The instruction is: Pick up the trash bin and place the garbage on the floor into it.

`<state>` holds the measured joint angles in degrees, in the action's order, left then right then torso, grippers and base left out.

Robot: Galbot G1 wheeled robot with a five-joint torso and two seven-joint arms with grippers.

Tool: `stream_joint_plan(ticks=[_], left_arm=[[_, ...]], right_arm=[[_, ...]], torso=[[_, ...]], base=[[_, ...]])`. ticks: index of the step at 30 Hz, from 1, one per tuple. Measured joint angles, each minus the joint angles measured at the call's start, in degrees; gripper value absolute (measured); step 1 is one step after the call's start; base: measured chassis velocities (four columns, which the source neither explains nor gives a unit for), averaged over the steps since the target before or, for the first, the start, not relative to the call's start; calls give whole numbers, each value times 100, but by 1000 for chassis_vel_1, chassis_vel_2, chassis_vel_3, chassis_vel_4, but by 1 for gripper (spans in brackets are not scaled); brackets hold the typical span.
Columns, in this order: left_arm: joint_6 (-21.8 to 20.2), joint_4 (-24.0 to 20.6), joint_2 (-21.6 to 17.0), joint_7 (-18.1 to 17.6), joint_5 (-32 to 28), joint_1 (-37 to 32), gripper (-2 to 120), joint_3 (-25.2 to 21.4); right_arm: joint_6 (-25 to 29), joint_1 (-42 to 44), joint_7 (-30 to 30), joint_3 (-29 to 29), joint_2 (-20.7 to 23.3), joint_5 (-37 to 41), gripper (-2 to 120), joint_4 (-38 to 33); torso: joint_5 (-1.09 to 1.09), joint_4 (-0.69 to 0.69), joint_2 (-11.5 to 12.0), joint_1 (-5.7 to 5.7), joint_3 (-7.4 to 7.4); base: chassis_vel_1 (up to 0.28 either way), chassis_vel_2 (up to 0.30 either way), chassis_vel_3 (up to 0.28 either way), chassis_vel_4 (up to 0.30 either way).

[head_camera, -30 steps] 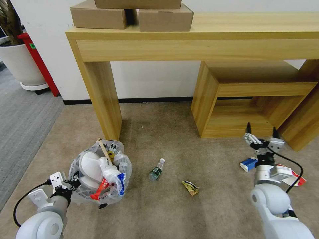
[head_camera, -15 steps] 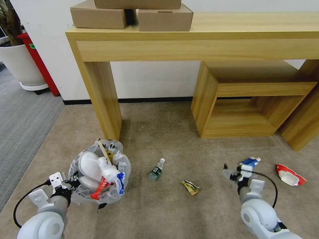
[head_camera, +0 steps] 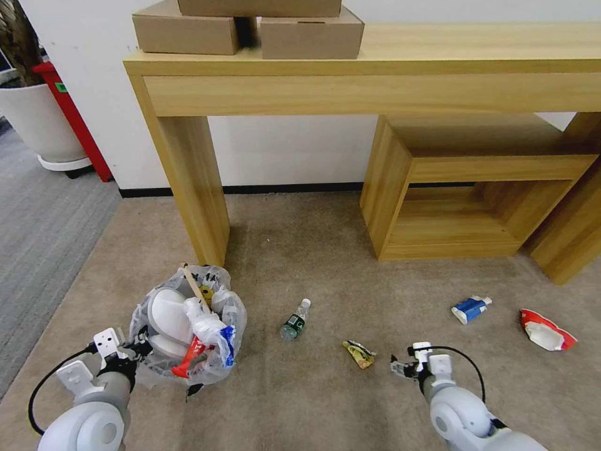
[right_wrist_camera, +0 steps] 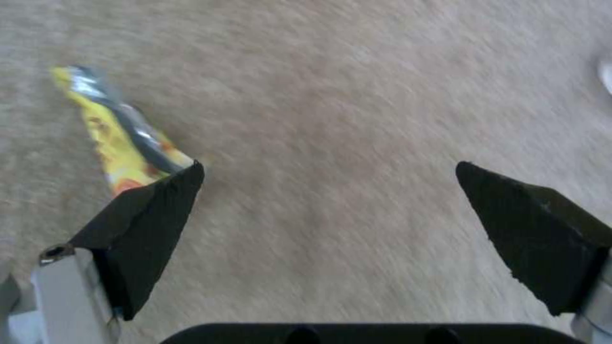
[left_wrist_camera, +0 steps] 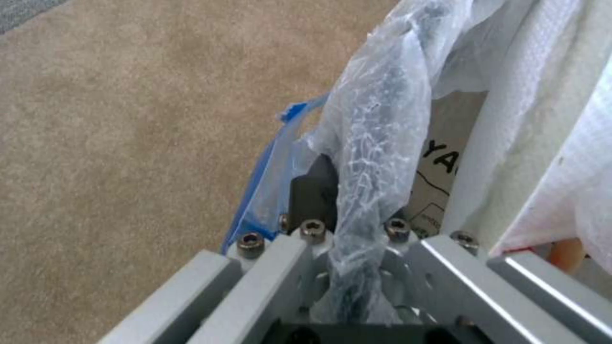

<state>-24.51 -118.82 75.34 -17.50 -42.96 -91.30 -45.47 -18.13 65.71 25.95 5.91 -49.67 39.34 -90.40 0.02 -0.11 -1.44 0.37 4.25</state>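
Left claw: clamped on the bag-covered rim of the bin; in the left wrist view the crinkled plastic runs straight down between my fingers.

Bin: at my left claw, near the leg of the wooden bench. Contents: white slippers, a wooden stick poking up at the far rim, red paper, white wads.

Right claw: low over the floor, jaws spread wide, nothing between them. In the right wrist view both dark fingertips frame bare carpet.

Yellow wrapper: on the floor just beside my right claw, on the side toward the bin; in the right wrist view the wrapper lies beyond one fingertip, partly hidden by it.

Bottle: on the floor between the two claws, beyond the wrapper.

Blue-white tube: on the floor ahead of my right claw, to its outer side.

Red-and-white paper: farther out on that same side, well apart from the claw.

Cardboard boxes: on top of the bench.
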Motion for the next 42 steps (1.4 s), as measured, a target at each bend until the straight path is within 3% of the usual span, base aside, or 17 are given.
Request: stream_joint_plan(ticks=[8,14,19,29,38,40,42], left_arm=[[58,7,86,10,51,-12,0,-19],[117,23,133,27,99,-22,0,-16],[133,-4,155,33,105,-38,0,-6],[176,-25,183,47,107,-76,0,-15],[207,-41,211,61,126,-88,0,-4],[210,-42,203,63,123,-85,0,-1],[210,-40,200,63,123,-82,0,1]], right_arm=[[354,-233,-201,610,75,-484,100,205],[542,-282,-240,722,42,-623,100,394],[659,-339,-304,839,-122,-722,87,585],[841,-474,-357,1015,-328,-839,82,904],[1014,-545,-385,1098,-462,-942,55,1116],[1046,-546,-394,1088,-482,-971,43,1163],[1064,-549,-397,1085,-487,-980,41,1183]], torso=[[-3,-1,0,0,0],[-3,-1,0,0,0],[-2,-1,0,0,0],[-2,-1,0,0,0],[-2,-1,0,0,0],[-2,-1,0,0,0],[-2,-1,0,0,0]], base=[[0,0,0,0],[0,0,0,0],[0,0,0,0],[0,0,0,0],[0,0,0,0],[0,0,0,0],[0,0,0,0]])
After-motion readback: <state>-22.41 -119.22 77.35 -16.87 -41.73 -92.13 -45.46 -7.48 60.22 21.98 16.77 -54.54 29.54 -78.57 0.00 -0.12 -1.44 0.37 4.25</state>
